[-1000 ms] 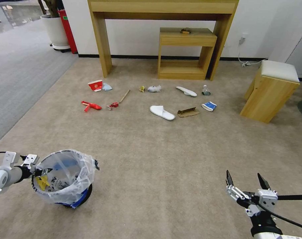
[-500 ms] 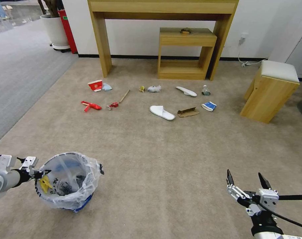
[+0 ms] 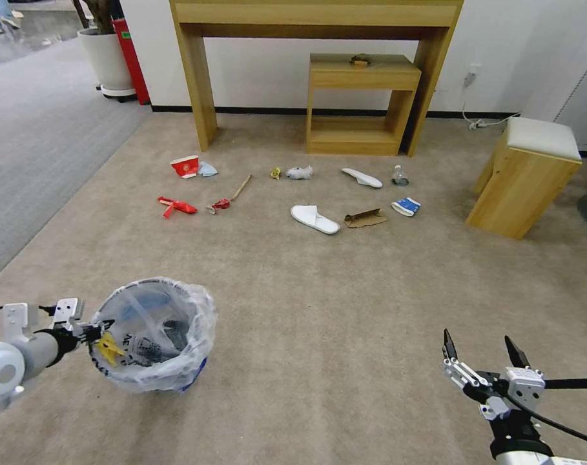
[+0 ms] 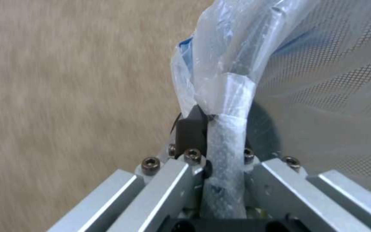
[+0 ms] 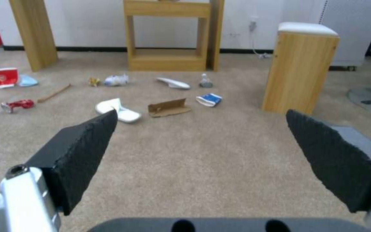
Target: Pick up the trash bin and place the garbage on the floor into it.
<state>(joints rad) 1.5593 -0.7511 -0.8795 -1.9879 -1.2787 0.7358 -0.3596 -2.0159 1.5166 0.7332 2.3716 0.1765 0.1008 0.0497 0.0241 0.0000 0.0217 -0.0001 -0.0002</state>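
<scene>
The trash bin [image 3: 156, 336], lined with a crinkled clear bag, is at the near left of the beige floor [image 3: 319, 303], with my left gripper [image 3: 99, 334] shut on its rim. In the left wrist view the gripper [image 4: 211, 129] pinches the bagged rim [image 4: 226, 145]. Garbage lies in a row farther ahead: a red cup [image 3: 185, 166], a red wrapper [image 3: 175, 206], a crushed can [image 3: 221, 205], crumpled paper [image 3: 299, 172], two white slippers [image 3: 314, 219] [image 3: 362, 177], a cardboard scrap [image 3: 365, 218], a bottle [image 3: 400, 175] and a blue-white packet [image 3: 406, 206]. My right gripper [image 3: 477, 352] [image 5: 201, 112] hangs open at the near right.
A wooden desk [image 3: 196, 97] with a small shelf unit [image 3: 361, 103] under it stands against the far wall. A wooden stool [image 3: 529, 174] with a white cushion is at the right. A white planter [image 3: 106, 58] and grey carpet [image 3: 35, 148] lie far left.
My left gripper has carried the trash bin to the right and a little forward. The right gripper has barely moved and the litter lies as before.
</scene>
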